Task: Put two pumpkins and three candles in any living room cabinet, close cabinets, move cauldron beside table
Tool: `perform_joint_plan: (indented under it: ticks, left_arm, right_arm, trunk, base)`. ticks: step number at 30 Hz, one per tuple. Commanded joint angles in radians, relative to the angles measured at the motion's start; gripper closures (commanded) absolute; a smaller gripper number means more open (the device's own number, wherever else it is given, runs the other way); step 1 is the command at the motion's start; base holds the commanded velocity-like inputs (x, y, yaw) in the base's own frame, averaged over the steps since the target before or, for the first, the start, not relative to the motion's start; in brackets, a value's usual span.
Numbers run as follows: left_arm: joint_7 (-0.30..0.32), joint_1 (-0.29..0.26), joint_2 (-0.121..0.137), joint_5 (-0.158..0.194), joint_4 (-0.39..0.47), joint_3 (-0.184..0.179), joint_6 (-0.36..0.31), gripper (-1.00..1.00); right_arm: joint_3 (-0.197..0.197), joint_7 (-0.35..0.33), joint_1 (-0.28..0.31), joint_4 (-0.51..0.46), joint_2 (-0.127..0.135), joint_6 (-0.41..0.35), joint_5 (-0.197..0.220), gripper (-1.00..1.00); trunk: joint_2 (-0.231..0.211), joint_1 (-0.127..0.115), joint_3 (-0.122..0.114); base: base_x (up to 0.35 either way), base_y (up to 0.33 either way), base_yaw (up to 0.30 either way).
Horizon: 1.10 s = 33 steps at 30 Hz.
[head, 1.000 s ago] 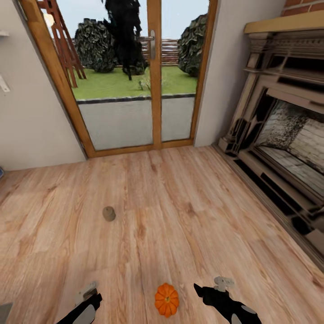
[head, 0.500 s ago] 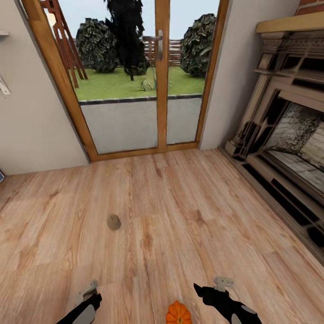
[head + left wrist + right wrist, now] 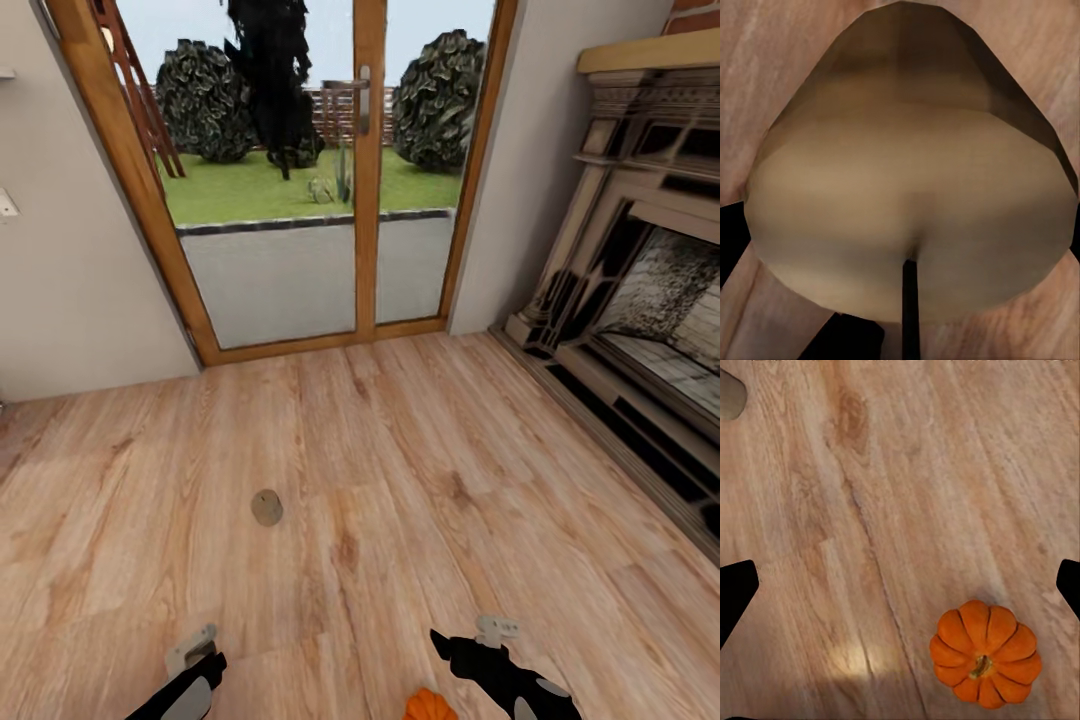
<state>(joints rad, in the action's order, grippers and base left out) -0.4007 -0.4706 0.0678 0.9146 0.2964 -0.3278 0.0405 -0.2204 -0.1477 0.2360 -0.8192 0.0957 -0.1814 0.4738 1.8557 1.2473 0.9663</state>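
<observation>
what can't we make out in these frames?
- Pumpkin: head view, cut off by the bottom edge; whole in right wrist view.
- Left gripper: head view, fingertips too small to tell open or shut.
- Candle in left wrist view: so close that its contact with the fingers is hidden.
- Candle on floor: too small for detail.

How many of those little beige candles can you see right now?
2. One candle on the floor stands on the wooden floor ahead of the robot. Another candle in the left gripper sits close up between its fingers. More may lie out of view.
</observation>
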Motion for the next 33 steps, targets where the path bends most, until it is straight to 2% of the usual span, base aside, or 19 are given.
perform_joint_plan:
  ticks: [1, 12, 33]
  left_arm:
    - [-0.004, 0.000, 0.001, 0.009, 0.001, -0.008, 0.005, 1.00]
    - [-0.004, 0.000, 0.001, 0.009, 0.001, -0.008, 0.005, 1.00]
    - [-0.004, 0.000, 0.000, 0.009, 0.001, -0.009, 0.005, 1.00]
  right_arm:
    - [-0.002, 0.000, 0.000, -0.001, 0.001, -0.004, 0.008, -1.00]
    - [-0.002, 0.000, 0.000, -0.001, 0.001, -0.004, 0.008, -1.00]
    - [-0.001, 0.000, 0.000, -0.001, 0.001, -0.003, 0.007, -1.00]
  trunk:
    - [0.000, 0.000, 0.001]
    - [0.000, 0.000, 0.002]
    - [0.000, 0.000, 0.003]
  base:
    - [0.095, 0.087, -0.001]
    - [0.140, 0.125, 0.000]
    - [0.007, 0.045, 0.000]
